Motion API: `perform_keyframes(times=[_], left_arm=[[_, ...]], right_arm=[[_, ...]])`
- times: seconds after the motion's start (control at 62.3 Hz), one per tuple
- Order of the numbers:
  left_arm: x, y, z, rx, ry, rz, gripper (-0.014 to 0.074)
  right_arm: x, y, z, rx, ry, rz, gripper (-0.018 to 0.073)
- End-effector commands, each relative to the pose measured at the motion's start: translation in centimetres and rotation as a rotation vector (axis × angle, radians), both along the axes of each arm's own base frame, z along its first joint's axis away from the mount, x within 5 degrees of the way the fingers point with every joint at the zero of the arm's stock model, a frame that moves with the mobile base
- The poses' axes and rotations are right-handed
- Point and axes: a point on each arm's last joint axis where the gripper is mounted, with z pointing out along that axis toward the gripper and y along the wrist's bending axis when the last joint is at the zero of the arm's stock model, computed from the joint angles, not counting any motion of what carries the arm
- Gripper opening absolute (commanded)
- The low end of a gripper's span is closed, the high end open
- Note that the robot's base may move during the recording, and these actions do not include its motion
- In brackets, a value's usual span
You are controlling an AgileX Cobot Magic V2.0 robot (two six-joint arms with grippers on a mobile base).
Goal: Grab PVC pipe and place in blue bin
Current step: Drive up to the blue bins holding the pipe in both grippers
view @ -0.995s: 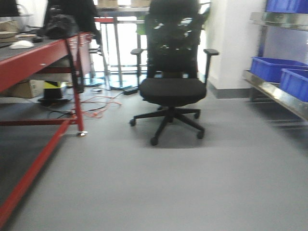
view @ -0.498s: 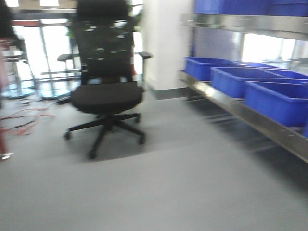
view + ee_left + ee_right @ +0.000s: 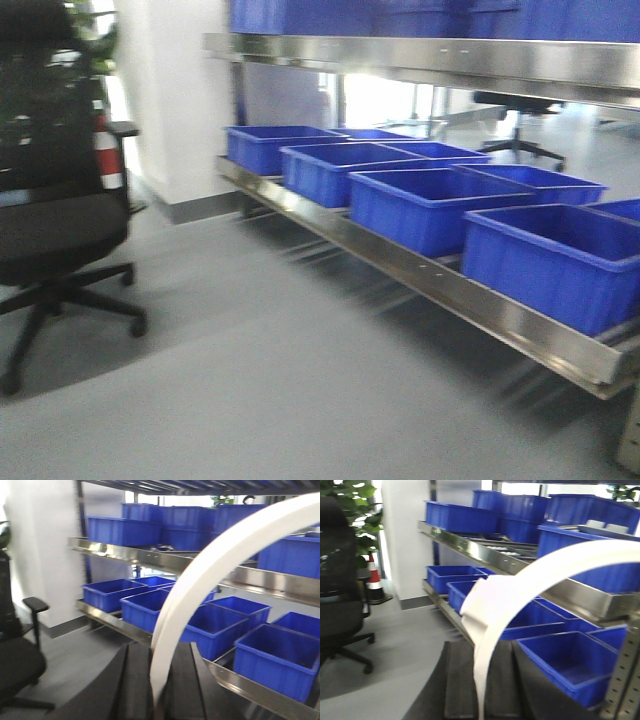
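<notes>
A long shiny metal shelf (image 3: 420,275) runs low along the wall. Blue bins (image 3: 420,205) sit on it in rows, side by side, open on top. A second metal shelf (image 3: 450,60) runs above it and carries more blue bins (image 3: 330,15). The grey floor (image 3: 260,380) holds a black chair on wheels (image 3: 50,230) and a striped cone (image 3: 374,582).

A black mesh-backed office chair (image 3: 55,225) on a wheeled star base stands at the left on the smooth grey floor (image 3: 260,400). Just beyond it rises a white wall column (image 3: 175,100), from which a tiered stainless steel shelf rack (image 3: 430,285) runs to the right. Near the chair, the right wrist view shows an orange-and-white traffic cone (image 3: 372,580) and a leafy green plant (image 3: 357,505).
</notes>
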Motion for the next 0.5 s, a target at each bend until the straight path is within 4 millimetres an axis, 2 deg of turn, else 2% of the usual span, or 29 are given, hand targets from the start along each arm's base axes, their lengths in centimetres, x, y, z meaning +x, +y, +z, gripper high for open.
perform_keyframes(times=[0.0, 0.482], left_arm=[[-0.11, 0.03, 0.34, -0.006, -0.034, 0.001, -0.0111], [-0.11, 0.03, 0.34, -0.006, -0.034, 0.001, -0.0111]], right_arm=[[-0.07, -0.10, 0.26, -0.014, -0.031, -0.010, -0.0161], [-0.07, -0.10, 0.26, -0.014, -0.031, -0.010, -0.0161]])
